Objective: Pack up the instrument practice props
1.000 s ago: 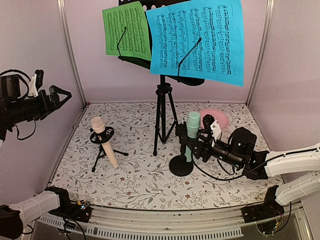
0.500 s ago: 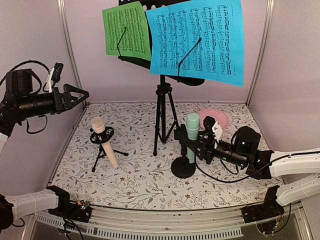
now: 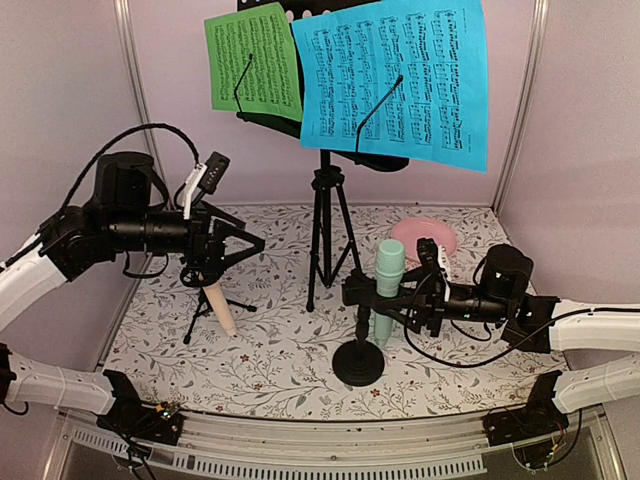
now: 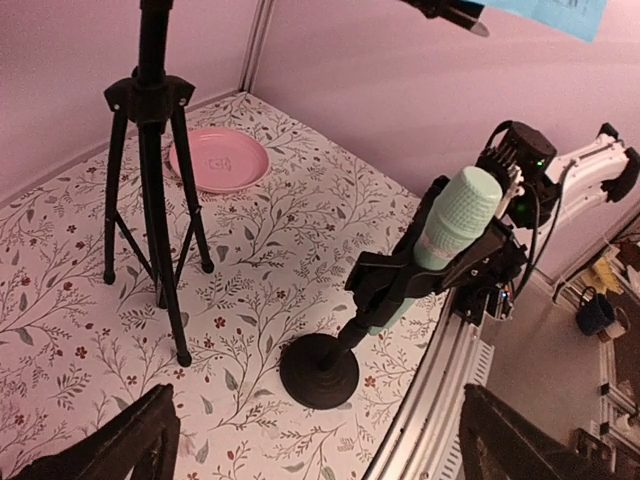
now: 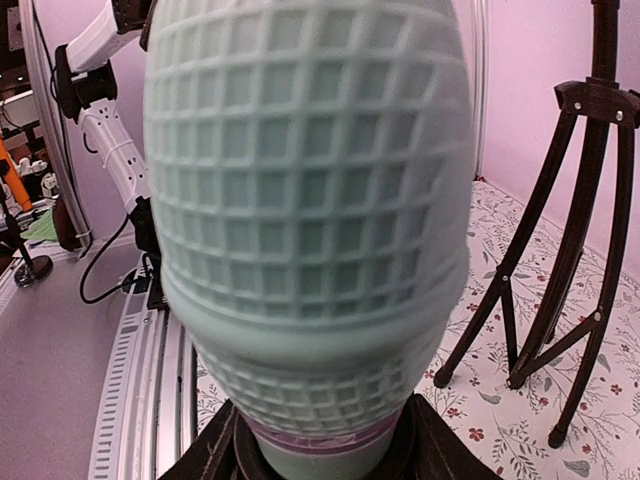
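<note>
The mint microphone (image 3: 389,262) stands in its black round-based holder (image 3: 358,362) right of centre. My right gripper (image 3: 385,293) is shut on the mic's body; its dark fingers (image 5: 215,450) hug the mic's neck (image 5: 320,440). The left wrist view shows the same mint microphone (image 4: 460,212) and holder base (image 4: 320,370). My left gripper (image 3: 250,243) hangs open in front of the beige microphone (image 3: 218,305), hiding its head; its small tripod holder (image 3: 200,312) stands below. The black music stand (image 3: 325,230) at the back carries a green page (image 3: 253,62) and a blue page (image 3: 395,75).
A round pink plate (image 3: 425,235) lies at the back right, behind the right arm. The music stand's tripod legs (image 4: 150,200) spread over the middle of the floral mat (image 3: 280,370). Pink walls close in the sides and back.
My left arm swung in from the left wall to just above the beige microphone. My right gripper closed on the mint microphone and drew it, with its holder, toward the near edge.
</note>
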### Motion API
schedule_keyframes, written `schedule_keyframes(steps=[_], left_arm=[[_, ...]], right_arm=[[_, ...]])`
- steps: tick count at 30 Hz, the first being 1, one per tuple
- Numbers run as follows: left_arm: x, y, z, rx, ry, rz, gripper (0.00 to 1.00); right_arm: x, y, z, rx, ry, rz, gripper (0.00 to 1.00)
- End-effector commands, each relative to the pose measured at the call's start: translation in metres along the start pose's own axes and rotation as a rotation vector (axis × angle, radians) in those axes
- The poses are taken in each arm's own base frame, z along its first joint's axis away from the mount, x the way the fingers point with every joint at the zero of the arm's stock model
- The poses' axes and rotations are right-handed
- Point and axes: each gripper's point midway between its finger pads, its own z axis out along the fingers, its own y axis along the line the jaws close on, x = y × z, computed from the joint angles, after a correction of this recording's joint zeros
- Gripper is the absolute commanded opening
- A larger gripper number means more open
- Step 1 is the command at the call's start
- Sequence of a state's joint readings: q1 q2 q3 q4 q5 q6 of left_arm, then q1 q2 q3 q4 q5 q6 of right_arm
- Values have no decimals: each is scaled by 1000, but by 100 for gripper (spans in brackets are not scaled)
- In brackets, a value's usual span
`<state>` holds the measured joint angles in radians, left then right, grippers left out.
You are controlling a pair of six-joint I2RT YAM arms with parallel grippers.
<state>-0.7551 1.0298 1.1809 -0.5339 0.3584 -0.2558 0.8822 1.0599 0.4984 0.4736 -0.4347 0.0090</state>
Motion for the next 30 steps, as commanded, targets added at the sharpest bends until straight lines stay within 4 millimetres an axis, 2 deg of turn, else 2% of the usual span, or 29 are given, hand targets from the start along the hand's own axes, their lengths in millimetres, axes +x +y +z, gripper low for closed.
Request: schedule_keyframes(steps=[1,7,12,15,18,26,30], left_arm=[[-3,-25,20,75,-55,209,97],[29,-44,57,168,28,333,95],[45,-69,74,256,40,472,95],[55,-77,79,295,59,538,95],[64,-79,85,318,80,574,97],[97,-82,108,397,112,590,95],[96,-86,109,417,42,567,94]], right_arm=[[-7,27,-6,-153,-5,-1,40],[-3,39,-5,-241,35,14,41],[-2,39,-2,-257,57,-52,41],[-2,39,2,-270,74,-73,41],[-4,39,4,-274,80,-83,41],[-5,38,4,-270,106,-105,40],[-2,38,0,-259,106,-110,40]])
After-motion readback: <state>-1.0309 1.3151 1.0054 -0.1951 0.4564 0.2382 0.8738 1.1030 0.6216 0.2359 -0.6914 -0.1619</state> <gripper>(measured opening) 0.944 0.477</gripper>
